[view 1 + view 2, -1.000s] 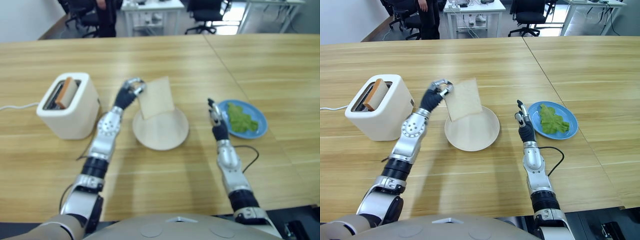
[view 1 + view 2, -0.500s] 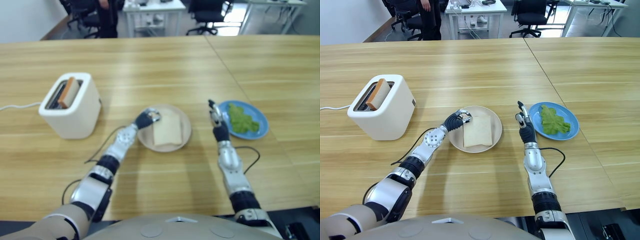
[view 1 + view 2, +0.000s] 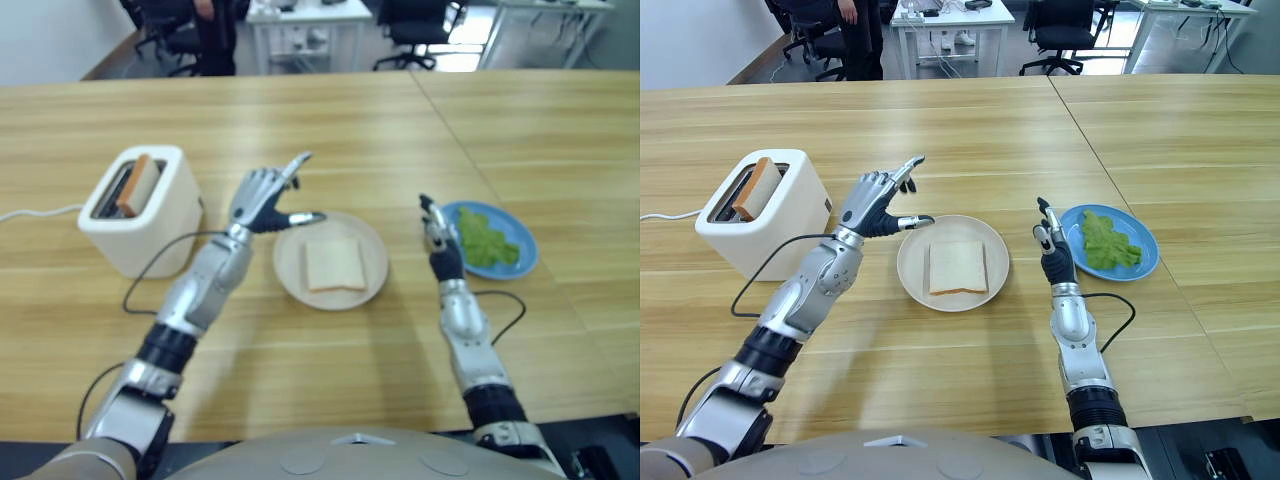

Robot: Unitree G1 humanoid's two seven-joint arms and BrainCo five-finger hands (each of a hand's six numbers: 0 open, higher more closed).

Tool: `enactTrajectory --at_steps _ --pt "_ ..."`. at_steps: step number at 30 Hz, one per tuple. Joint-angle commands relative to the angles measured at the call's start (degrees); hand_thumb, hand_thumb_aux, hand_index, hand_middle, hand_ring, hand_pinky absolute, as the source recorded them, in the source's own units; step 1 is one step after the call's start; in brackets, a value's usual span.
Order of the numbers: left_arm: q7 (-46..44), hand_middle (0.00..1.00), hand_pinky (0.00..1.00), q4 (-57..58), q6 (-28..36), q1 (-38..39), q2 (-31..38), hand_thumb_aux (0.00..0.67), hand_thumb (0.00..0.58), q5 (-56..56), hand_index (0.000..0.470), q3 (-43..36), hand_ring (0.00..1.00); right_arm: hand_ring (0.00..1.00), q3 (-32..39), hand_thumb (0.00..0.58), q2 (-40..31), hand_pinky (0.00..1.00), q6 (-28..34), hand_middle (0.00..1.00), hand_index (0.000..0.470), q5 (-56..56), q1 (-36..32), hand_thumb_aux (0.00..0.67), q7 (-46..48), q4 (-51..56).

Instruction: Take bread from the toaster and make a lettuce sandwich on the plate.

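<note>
A slice of white bread [image 3: 958, 267] lies flat on the beige plate [image 3: 913, 283] at the table's middle. My left hand [image 3: 878, 203] hovers open just left of and above the plate, fingers spread, holding nothing. The white toaster [image 3: 762, 215] stands at the left with one browned slice [image 3: 756, 187] sticking up from its slot. Green lettuce [image 3: 1102, 240] lies on a blue plate [image 3: 1138, 267] at the right. My right hand [image 3: 1051, 250] stands upright between the two plates, fingers straight, with nothing in it.
The toaster's white cord [image 3: 662, 215] runs off the left edge. A black cable [image 3: 1114, 313] loops on the table beside my right forearm. Office chairs and a white desk [image 3: 940, 25] stand beyond the table's far edge.
My left hand carried the bread slice down onto the plate, let it go, then rose and opened to the plate's left. The right hand stayed in place.
</note>
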Motion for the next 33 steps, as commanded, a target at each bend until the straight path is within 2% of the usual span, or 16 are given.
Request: enactTrajectory --at_steps 1,4,7,10,13,17,22,33 --pt "1.60 0.00 0.00 -6.18 1.47 2.84 0.20 0.000 0.000 2.59 0.000 1.33 0.00 0.00 -2.13 0.000 -3.93 0.00 0.09 0.00 0.000 -2.89 0.38 0.000 0.05 -5.76" --pt "1.41 0.00 0.00 -4.47 1.22 3.72 -1.02 0.000 0.000 -1.96 0.000 2.51 0.00 0.00 -6.13 0.000 -13.57 0.00 1.04 0.00 0.000 -11.62 -1.68 0.000 -3.64 -6.04" --pt "0.25 0.00 0.00 2.24 -0.41 3.67 -3.01 0.000 0.000 -10.09 0.000 3.78 0.00 0.00 -6.32 0.000 -28.21 0.00 4.65 0.00 0.000 -26.50 -4.98 0.000 -10.48 -0.17" --pt "0.04 0.00 0.00 6.30 -2.41 3.78 -3.33 0.000 0.000 -14.24 0.000 4.74 0.00 0.00 0.44 0.000 -38.87 0.00 7.46 0.00 0.000 -37.87 -11.20 0.000 -15.16 11.25" --pt "0.38 0.00 0.00 7.55 -2.54 3.55 -2.82 0.000 0.000 -15.43 0.000 5.79 0.00 0.00 9.00 0.000 -43.92 0.00 8.83 0.00 0.000 -47.10 -18.44 0.000 -18.78 23.91" --pt "0.46 0.00 0.00 7.67 -2.70 3.40 -2.72 0.000 0.000 -15.11 0.000 5.70 0.00 0.00 18.87 0.000 -44.92 0.00 9.84 0.00 0.000 -53.93 -26.84 0.000 -22.27 39.12" --pt "0.18 0.00 0.00 7.82 -2.63 3.19 -3.26 0.000 0.000 -14.70 0.000 4.99 0.00 0.00 27.01 0.000 -41.91 0.00 10.30 0.00 0.000 -55.99 -31.65 0.000 -24.72 49.55" --pt "-0.59 0.00 0.00 7.75 -1.78 3.17 -3.11 0.000 0.000 -14.28 0.000 4.66 0.00 0.00 36.80 0.000 -36.34 0.00 13.47 0.00 0.000 -55.50 -36.04 0.000 -24.31 57.77"
